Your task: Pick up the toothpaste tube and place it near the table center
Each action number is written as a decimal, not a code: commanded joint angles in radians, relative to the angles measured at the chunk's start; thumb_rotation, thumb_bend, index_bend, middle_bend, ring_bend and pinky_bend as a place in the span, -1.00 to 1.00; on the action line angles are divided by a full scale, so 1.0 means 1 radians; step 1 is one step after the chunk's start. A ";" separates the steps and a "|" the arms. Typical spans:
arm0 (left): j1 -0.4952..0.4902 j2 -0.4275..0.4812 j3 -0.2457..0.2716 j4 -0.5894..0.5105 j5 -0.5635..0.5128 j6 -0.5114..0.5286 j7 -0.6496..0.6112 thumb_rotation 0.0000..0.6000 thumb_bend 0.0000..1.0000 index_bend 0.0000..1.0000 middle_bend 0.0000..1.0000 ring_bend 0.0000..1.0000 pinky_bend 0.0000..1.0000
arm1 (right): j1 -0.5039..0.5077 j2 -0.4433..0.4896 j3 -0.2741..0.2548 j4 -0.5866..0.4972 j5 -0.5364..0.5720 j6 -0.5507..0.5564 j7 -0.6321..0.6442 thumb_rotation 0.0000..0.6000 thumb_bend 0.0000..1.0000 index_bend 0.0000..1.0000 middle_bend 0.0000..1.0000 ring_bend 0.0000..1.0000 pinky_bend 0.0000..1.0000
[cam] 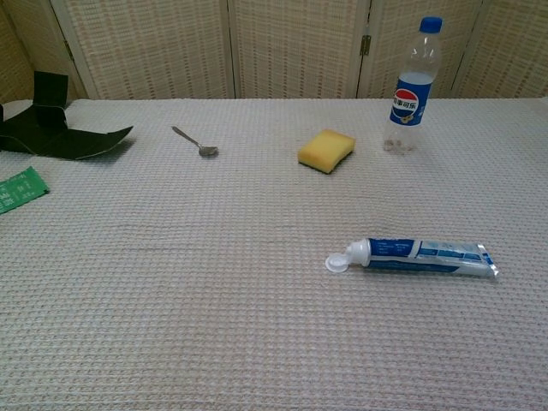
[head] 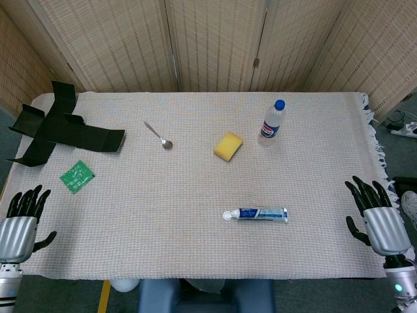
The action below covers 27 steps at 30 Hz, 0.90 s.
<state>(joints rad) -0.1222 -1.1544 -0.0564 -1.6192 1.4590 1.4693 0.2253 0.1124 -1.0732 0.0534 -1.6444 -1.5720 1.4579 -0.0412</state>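
Note:
The blue and white toothpaste tube lies flat on the cloth right of the table's middle, its white flip cap open and pointing left; the chest view shows the tube at lower right. My right hand hovers at the table's right front edge, fingers spread and empty, well to the right of the tube. My left hand stays at the left front corner, fingers apart, holding nothing. Neither hand appears in the chest view.
A yellow sponge and a water bottle stand behind the tube. A metal spoon lies left of the sponge. A black folded cardboard piece and a green packet sit at the far left.

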 commanded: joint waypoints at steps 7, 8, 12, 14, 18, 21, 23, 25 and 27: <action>0.013 0.010 0.008 -0.008 0.003 0.012 -0.012 1.00 -0.49 -1.00 -0.94 -0.98 -1.00 | 0.095 -0.043 0.004 -0.035 -0.020 -0.129 -0.087 1.00 0.00 -1.00 -0.78 -0.68 -0.85; 0.016 0.011 0.009 -0.009 0.003 0.015 -0.014 1.00 -0.49 -1.00 -0.94 -0.98 -1.00 | 0.111 -0.054 0.003 -0.041 -0.014 -0.159 -0.101 1.00 -0.03 -1.00 -0.78 -0.67 -0.84; 0.022 0.015 0.014 -0.012 0.009 0.022 -0.020 1.00 -0.49 -1.00 -0.94 -0.98 -1.00 | 0.167 -0.094 0.007 -0.063 0.026 -0.263 -0.135 1.00 -0.35 -1.00 -0.79 -0.66 -0.68; 0.025 0.017 0.015 -0.012 0.014 0.027 -0.023 1.00 -0.49 -1.00 -0.94 -0.98 -1.00 | 0.194 -0.115 0.012 -0.064 0.047 -0.309 -0.149 1.00 -0.40 -1.00 -0.79 -0.65 -0.63; 0.030 0.019 0.018 -0.013 0.018 0.032 -0.031 1.00 -0.49 -1.00 -0.94 -0.97 -1.00 | 0.249 -0.173 0.027 -0.043 0.093 -0.384 -0.218 1.00 -0.41 -1.00 -0.79 -0.65 -0.60; 0.034 0.022 0.020 -0.014 0.016 0.032 -0.034 1.00 -0.49 -1.00 -0.94 -0.97 -1.00 | 0.291 -0.230 0.041 -0.015 0.142 -0.442 -0.260 1.00 -0.42 -1.00 -0.79 -0.65 -0.60; 0.036 0.023 0.020 -0.015 0.016 0.034 -0.036 1.00 -0.49 -1.00 -0.94 -0.97 -1.00 | 0.314 -0.258 0.046 0.003 0.163 -0.470 -0.277 1.00 -0.42 -1.00 -0.77 -0.64 -0.59; 0.039 0.024 0.021 -0.015 0.019 0.040 -0.041 1.00 -0.49 -1.00 -0.94 -0.96 -1.00 | 0.336 -0.291 0.050 0.028 0.179 -0.491 -0.294 1.00 -0.42 -1.00 -0.74 -0.61 -0.56; 0.042 0.026 0.022 -0.015 0.020 0.040 -0.048 1.00 -0.49 -1.00 -0.94 -0.96 -1.00 | 0.354 -0.321 0.050 0.051 0.188 -0.504 -0.304 1.00 -0.42 -0.95 -0.70 -0.58 -0.54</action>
<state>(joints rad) -0.0811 -1.1295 -0.0345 -1.6343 1.4783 1.5093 0.1782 0.4527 -1.3734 0.0991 -1.6129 -1.3958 0.9697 -0.3313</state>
